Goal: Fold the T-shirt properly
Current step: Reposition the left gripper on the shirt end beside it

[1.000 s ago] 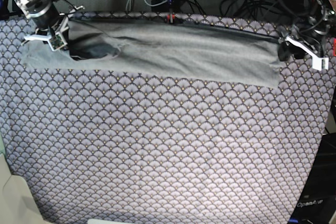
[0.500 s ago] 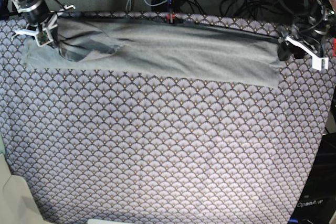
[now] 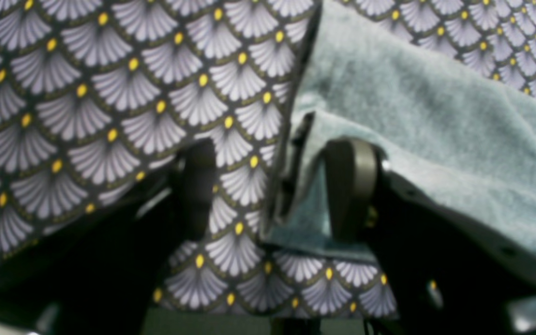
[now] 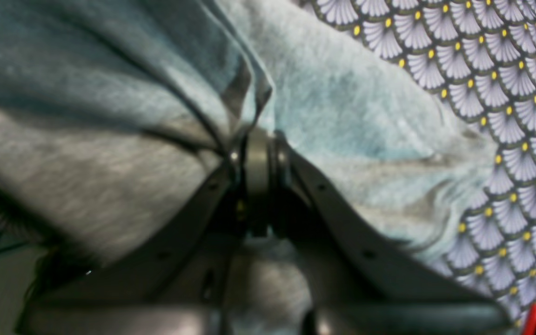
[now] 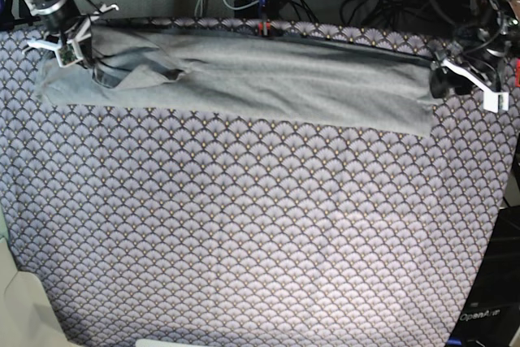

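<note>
Along the far edge of the table, on the purple-grey fan-scale patterned cloth (image 5: 260, 241), lies the plain light heather-grey thin-fabric T-shirt (image 5: 268, 79), a long band with its long axis running left-right in the base view. Right gripper (image 5: 69, 42) at that view's left end: fingers (image 4: 256, 158) pinched together on a bunched fold of shirt, clear only in the right wrist view. Left gripper (image 5: 459, 79) at the other end: left wrist view shows fingers (image 3: 349, 186) set wide, one over patterned cloth, one against the shirt edge, not clamped. Base view alone shows the full shirt.
</note>
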Robot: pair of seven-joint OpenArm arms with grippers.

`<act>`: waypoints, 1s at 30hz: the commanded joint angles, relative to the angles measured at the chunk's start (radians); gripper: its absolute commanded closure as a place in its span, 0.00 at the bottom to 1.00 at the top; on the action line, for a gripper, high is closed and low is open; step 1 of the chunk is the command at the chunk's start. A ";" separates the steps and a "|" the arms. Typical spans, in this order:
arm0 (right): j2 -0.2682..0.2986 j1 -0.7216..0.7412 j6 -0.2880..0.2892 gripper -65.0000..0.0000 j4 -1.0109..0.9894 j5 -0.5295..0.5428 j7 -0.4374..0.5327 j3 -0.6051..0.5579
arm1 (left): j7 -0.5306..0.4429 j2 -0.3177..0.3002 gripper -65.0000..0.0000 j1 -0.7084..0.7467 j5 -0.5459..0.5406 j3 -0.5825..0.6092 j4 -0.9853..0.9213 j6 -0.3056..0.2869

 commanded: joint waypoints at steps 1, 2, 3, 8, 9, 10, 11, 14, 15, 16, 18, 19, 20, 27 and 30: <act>0.014 0.007 -0.008 0.95 0.018 0.014 0.023 0.031 | -0.019 -0.015 0.44 -0.002 -0.016 -0.005 0.016 -0.003; 0.013 0.010 -0.008 0.92 0.018 0.014 0.023 0.048 | -0.019 -0.015 0.44 -0.002 -0.016 -0.005 0.016 -0.003; 0.013 0.017 -0.008 0.89 0.018 0.014 0.024 0.055 | -0.019 -0.015 0.44 -0.002 -0.016 -0.005 0.016 -0.005; 0.011 0.037 -0.008 0.75 0.021 0.018 0.027 0.109 | -0.019 -0.014 0.44 -0.004 -0.016 -0.005 0.016 -0.006; 0.011 0.037 -0.008 0.74 0.024 0.020 0.027 0.114 | -0.019 -0.014 0.44 -0.004 -0.016 -0.005 0.016 -0.006; 0.011 0.037 -0.008 0.73 0.029 0.020 0.023 0.114 | -0.019 -0.014 0.44 -0.004 -0.016 -0.005 0.016 -0.006; 0.011 0.037 -0.008 0.72 0.030 0.020 0.024 0.114 | -0.019 -0.014 0.44 -0.004 -0.016 -0.005 0.016 -0.006; 0.011 0.037 -0.008 0.72 0.033 0.020 0.023 0.114 | -0.019 -0.014 0.44 -0.005 -0.016 -0.005 0.016 -0.006; 0.011 0.037 -0.008 0.72 0.033 0.020 0.023 0.114 | -0.019 -0.014 0.44 -0.005 -0.016 -0.005 0.016 -0.006; 0.011 0.037 -0.008 0.72 0.033 0.020 0.023 0.114 | -0.019 -0.014 0.44 -0.005 -0.016 -0.005 0.017 -0.006; 0.014 0.037 -0.008 0.72 0.033 0.020 0.023 0.114 | -0.019 -0.014 0.44 -0.005 -0.018 -0.005 0.020 -0.008; 0.014 0.040 -0.008 0.72 0.035 0.020 0.023 0.124 | -0.019 -0.014 0.43 -0.005 -0.018 -0.005 0.023 -0.008; 0.014 0.054 -0.008 0.72 0.035 0.020 0.026 0.141 | -0.019 -0.014 0.43 -0.002 -0.022 -0.005 0.026 -0.008; 0.014 0.122 -0.008 0.72 0.029 0.022 0.021 0.258 | -0.019 -0.014 0.43 -0.002 -0.029 -0.007 0.028 -0.008; 0.014 0.126 -0.008 0.70 0.027 0.022 0.020 0.269 | -0.019 -0.014 0.38 -0.007 -0.029 -0.008 0.028 -0.008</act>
